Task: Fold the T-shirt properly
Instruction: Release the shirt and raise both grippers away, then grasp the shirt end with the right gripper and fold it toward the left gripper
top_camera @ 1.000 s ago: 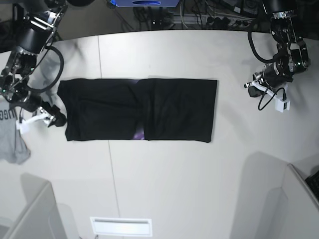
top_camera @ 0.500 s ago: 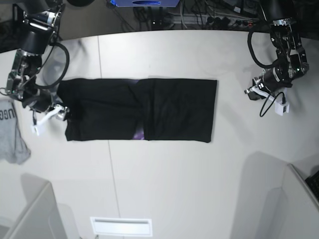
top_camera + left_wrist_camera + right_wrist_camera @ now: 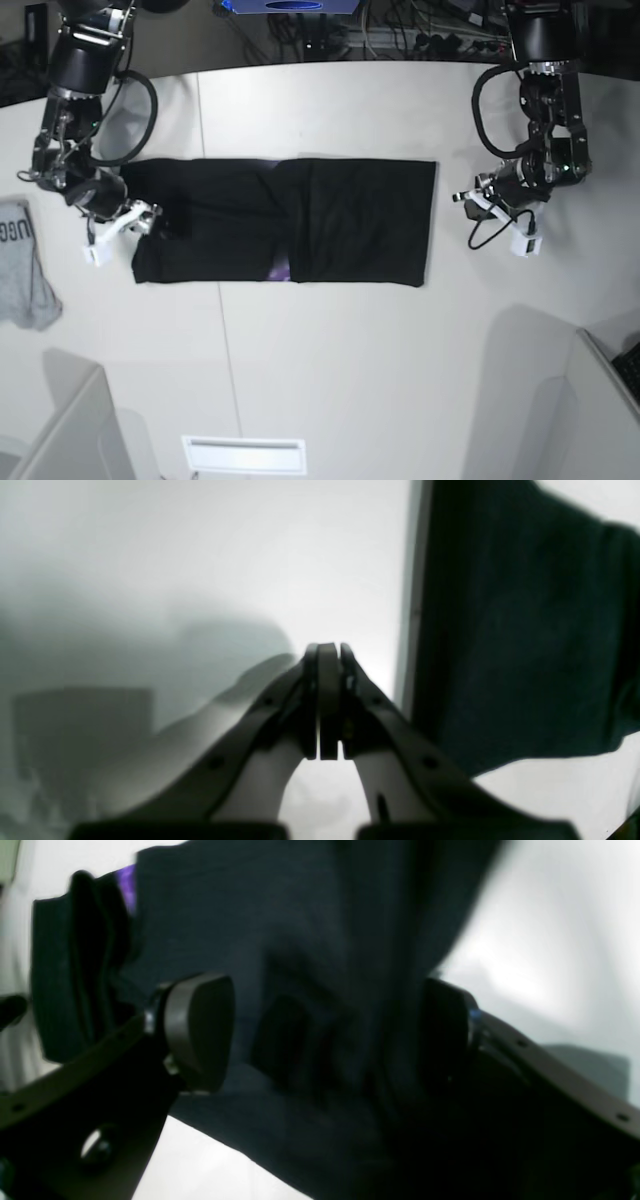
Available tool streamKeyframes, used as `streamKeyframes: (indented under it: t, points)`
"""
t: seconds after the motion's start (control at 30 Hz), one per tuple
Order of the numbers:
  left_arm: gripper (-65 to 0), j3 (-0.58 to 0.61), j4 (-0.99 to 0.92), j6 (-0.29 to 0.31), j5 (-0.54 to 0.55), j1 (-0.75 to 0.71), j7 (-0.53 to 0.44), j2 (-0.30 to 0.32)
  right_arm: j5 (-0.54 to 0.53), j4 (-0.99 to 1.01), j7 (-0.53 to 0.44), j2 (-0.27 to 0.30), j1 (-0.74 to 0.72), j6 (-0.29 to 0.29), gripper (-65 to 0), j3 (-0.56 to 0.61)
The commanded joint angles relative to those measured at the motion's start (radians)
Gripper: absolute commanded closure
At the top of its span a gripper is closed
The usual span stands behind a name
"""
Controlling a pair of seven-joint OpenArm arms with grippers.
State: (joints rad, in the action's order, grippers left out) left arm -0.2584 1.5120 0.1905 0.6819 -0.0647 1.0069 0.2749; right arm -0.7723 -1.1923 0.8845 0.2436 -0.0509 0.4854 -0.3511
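The black T-shirt (image 3: pixel 300 220) lies flat on the white table as a long folded rectangle, with a bit of purple print (image 3: pixel 278 268) at its front edge. My right gripper (image 3: pixel 160 225) is over the shirt's left end. In the right wrist view it (image 3: pixel 320 1035) is open, with black cloth (image 3: pixel 310 940) between and beyond its two pads; I cannot tell whether the pads touch it. My left gripper (image 3: pixel 465 198) is shut and empty just off the shirt's right edge. In the left wrist view its (image 3: pixel 327 652) closed tips hover over bare table beside the shirt (image 3: pixel 500 630).
A small grey garment (image 3: pixel 22 270) with dark lettering lies at the table's left edge. Grey panels stand at the front left (image 3: pixel 70 430) and front right (image 3: pixel 560 400). Cables and equipment (image 3: pixel 400 35) run behind the table's far edge.
My right gripper has moved right, from beside the shirt's left edge onto its left end. My left gripper has moved left and closer to the shirt's right edge.
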Motion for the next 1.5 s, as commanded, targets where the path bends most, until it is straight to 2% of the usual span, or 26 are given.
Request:
streamKeyframes:
  t: [0.0,0.1,0.17,0.27,0.43,0.6,0.7,0.77,0.93,1.07,1.2,1.3,1.47]
  points:
    - [0.0,-0.005,-0.001,0.005,-0.021,0.019,-0.009,0.001,0.075,0.015,0.104,-0.007,0.018,-0.024,-51.5,0.016]
    - [0.0,0.005,-0.037,0.008,-0.067,0.044,-0.009,-0.032,0.075,0.016,0.074,-0.007,0.013,-0.027,-50.9,0.024]
    - [0.0,0.005,-0.055,0.008,-0.074,0.059,-0.009,-0.049,0.076,0.016,0.068,-0.007,0.013,-0.027,-45.3,0.024]
    - [0.0,0.017,-0.078,0.008,-0.074,0.079,-0.009,-0.056,0.076,0.016,0.065,-0.002,0.013,-0.027,-30.0,0.019]
    - [0.0,0.152,-0.086,0.008,-0.074,0.107,-0.009,-0.055,0.076,0.012,0.023,-0.002,0.004,-0.032,0.0,0.014]
    - [0.0,0.179,-0.086,0.008,-0.074,0.124,-0.009,-0.056,0.076,-0.025,0.020,0.001,-0.013,-0.158,0.0,0.025]
    - [0.0,0.179,-0.084,0.010,-0.074,0.127,-0.007,-0.056,0.078,-0.103,0.020,-0.002,-0.010,-0.170,0.0,0.036]
    - [0.0,0.206,-0.081,0.010,-0.074,0.128,-0.007,-0.053,0.078,-0.165,0.025,0.001,-0.007,-0.192,0.0,0.074]
    - [0.0,0.258,-0.084,0.010,-0.074,0.156,-0.007,-0.038,0.078,-0.300,0.025,-0.002,0.016,-0.311,0.0,0.152]
    - [0.0,0.261,-0.080,0.010,-0.074,0.168,-0.007,-0.036,0.075,-0.404,0.025,-0.008,0.029,-0.351,0.0,0.220]
    - [0.0,0.261,-0.077,0.010,-0.072,0.170,-0.007,-0.009,0.072,-0.507,0.025,-0.008,0.029,-0.451,0.0,0.300]
    - [0.0,0.261,-0.077,0.010,-0.072,0.170,-0.007,0.007,0.067,-0.570,0.026,-0.008,0.029,-0.503,0.0,0.372]
    - [0.0,0.262,-0.077,0.010,-0.072,0.168,-0.007,0.028,0.069,-0.627,0.026,-0.066,0.029,-0.566,0.0,0.442]
